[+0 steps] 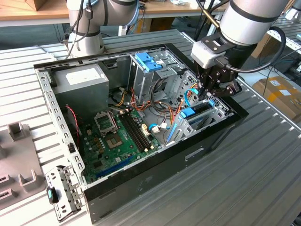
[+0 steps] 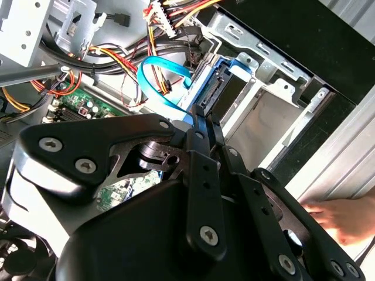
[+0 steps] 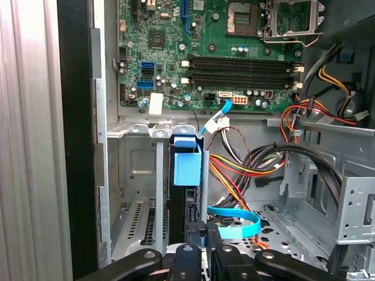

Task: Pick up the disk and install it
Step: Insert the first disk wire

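The disk [image 3: 183, 205] stands on edge in a slot of the metal drive bay [image 3: 137, 175], at the end of the open computer case towards the exterior view's right. A blue plastic tab [image 3: 187, 167] sits on its end. The exterior view has the disk [image 1: 201, 107] as a dark slab with a blue piece, at the top of the bay. In the second wrist view the disk [image 2: 231, 93] lies inside a blue frame. My gripper [image 3: 204, 234] hangs right over the disk's near end with its fingers closed on the blue flat cable; touching or not, I cannot tell. Gripper [image 1: 208, 96] and arm reach in from the right; gripper [image 2: 202, 117].
The case [image 1: 155, 174] also holds a motherboard [image 1: 117, 136], a grey power supply box [image 1: 82, 80] and a metal cage with a blue top [image 1: 148, 61]. A blue flat cable [image 3: 234, 219] and bundled wires [image 3: 246, 170] lie beside the bay. A person's hand [image 2: 343, 216] rests outside the case.
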Available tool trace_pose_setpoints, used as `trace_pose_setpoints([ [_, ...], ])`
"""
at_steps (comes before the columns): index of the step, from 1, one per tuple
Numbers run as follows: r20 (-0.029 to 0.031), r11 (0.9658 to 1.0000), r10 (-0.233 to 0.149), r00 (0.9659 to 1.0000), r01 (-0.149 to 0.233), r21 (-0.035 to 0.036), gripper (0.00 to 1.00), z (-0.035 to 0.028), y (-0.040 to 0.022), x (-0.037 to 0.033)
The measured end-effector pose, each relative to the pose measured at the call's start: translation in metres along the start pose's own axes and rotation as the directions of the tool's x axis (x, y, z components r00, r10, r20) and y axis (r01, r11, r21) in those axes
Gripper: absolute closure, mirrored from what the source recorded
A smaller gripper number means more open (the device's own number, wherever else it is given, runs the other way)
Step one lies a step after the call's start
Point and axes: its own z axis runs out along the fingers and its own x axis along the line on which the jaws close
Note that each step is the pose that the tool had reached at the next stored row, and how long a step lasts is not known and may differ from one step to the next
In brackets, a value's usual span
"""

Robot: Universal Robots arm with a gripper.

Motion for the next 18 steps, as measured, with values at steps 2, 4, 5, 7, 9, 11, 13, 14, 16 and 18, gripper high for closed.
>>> trace_pose_setpoints([
  [2, 0.0001, 1.0, 0.0, 1.0, 0.0, 0.0, 0.84, 0.0, 0.0, 0.0],
  [4, 0.0001, 1.0, 0.0, 1.0, 0.0, 0.0, 0.84, 0.0, 0.0, 0.0],
  [5, 0.0001, 1.0, 0.0, 1.0, 0.0, 0.0, 0.84, 0.0, 0.0, 0.0],
  [7, 0.0001, 1.0, 0.0, 1.0, 0.0, 0.0, 0.84, 0.0, 0.0001, 0.0],
  [9, 0.0008, 1.0, 0.0, 1.0, 0.0, 0.0006, 0.84, 0.0007, 0.0002, 0.0],
  [11, 0.0023, 1.0, 0.0, 1.0, 0.0, 0.0033, 0.84, 0.0021, 0.0008, 0.0001],
  [13, 0.0038, 1.0, -0.003, 1.0, 0.003, 0.0079, 0.84, 0.0041, 0.0022, 0.0003],
  [14, 0.0042, 0.9999, -0.004, 1.0, 0.004, 0.0097, 0.84, 0.0048, 0.0024, 0.0003],
  [16, 0.0055, 0.9999, -0.01, 0.9999, 0.01, 0.0134, 0.84, 0.0056, 0.0025, 0.0004],
  [18, 0.0101, 0.9997, -0.016, 0.9998, 0.016, 0.0182, 0.84, 0.0067, 0.0027, 0.0004],
])
